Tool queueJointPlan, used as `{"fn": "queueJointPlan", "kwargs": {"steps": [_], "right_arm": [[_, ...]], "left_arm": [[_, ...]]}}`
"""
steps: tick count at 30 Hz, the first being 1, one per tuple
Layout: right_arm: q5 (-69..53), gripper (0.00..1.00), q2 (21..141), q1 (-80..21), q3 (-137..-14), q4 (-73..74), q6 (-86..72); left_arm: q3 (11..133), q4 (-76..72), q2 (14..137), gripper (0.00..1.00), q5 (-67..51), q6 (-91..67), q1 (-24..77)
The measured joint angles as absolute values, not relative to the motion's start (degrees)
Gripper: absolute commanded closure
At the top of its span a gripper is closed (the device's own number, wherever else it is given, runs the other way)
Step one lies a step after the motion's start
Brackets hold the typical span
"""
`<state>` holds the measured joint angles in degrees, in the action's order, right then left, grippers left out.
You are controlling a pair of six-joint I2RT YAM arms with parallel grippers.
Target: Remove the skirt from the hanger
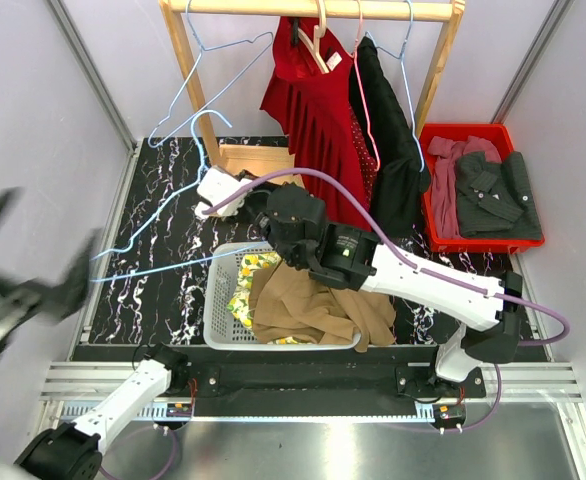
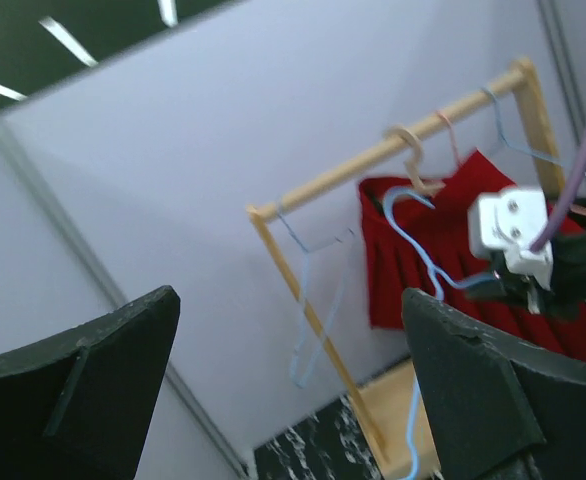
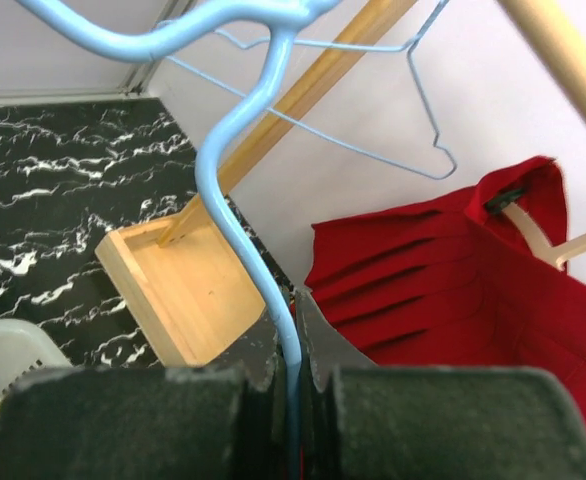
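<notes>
Skirt (image 1: 313,305), the tan one by the look of it, lies crumpled in the white basket (image 1: 218,300) at the near edge of the table (image 1: 163,290), and its cloth spills over the basket's right rim. A yellow patterned cloth (image 1: 248,285) is tucked in beside it on the left. The right arm reaches out over the basket toward the rack (image 1: 313,9). The right gripper (image 3: 291,385) is pinched tight on the wire of a pale blue hanger (image 3: 246,260). That hanger is bare, and from the gripper it angles out to the left above the marbled tabletop, well apart from the skirt. The left gripper (image 2: 288,390) is up at the left side, blurred in the overhead view. Its fingers are spread wide with nothing between them, and they face the rack from a distance. On the rail a red dress (image 1: 318,120) hangs from a wooden hanger with a black garment (image 1: 393,150) just to its right. A red bin (image 1: 473,128) sits at the far right of the table with folded clothes (image 1: 493,190) inside.
</notes>
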<state>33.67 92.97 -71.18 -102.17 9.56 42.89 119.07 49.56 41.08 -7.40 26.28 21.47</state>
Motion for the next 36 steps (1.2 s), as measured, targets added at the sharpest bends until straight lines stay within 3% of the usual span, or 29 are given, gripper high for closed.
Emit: {"fn": "queueJointPlan", "kwargs": {"steps": [6,13,14,15,17,18,24,27,28,30,34,36], "right_arm": [[36.6,1.0,92.9,-74.8,-97.6,-3.8,52.3],[37.8,1.0,92.9,-76.1,-92.3,-10.9,57.5],[38.0,1.0,92.9,-76.1,-92.0,-11.6,57.9],[38.1,1.0,92.9,-76.1,-91.7,-12.3,58.2],[38.4,1.0,92.7,-76.2,-91.3,-13.3,58.6],[38.5,1.0,92.6,-76.3,-91.0,-14.0,58.8],[38.6,1.0,92.5,-76.5,-90.7,-17.1,59.7],[38.5,1.0,92.4,-76.5,-91.1,-17.9,59.6],[38.5,1.0,92.4,-76.5,-91.4,-18.0,59.6],[38.5,1.0,92.4,-76.5,-92.3,-18.1,59.6],[38.2,0.98,92.4,-76.7,-94.1,-17.0,59.1],[37.9,0.82,92.4,-76.7,-94.6,-16.4,58.2]], "left_arm": [[102.7,55.8,45.2,0.01,-9.5,26.1,21.5],[100.1,58.8,50.0,0.03,-10.3,25.0,21.5],[100.1,58.8,49.6,0.07,-10.4,25.0,21.5],[100.1,58.8,49.3,0.21,-10.5,25.0,21.5],[100.2,58.9,48.2,0.36,-11.1,24.9,21.5],[100.5,59.1,47.8,0.48,-11.6,24.9,21.5],[101.1,61.7,47.9,0.54,-15.3,25.3,21.5],[100.6,62.9,48.1,0.71,-16.5,25.2,21.5],[100.6,63.3,48.1,0.84,-16.8,25.3,21.5],[100.6,63.5,48.2,1.0,-16.9,25.3,21.5],[100.7,62.0,48.3,1.0,-16.4,25.5,21.2],[100.7,61.1,48.2,1.0,-16.2,25.4,21.3]]}}
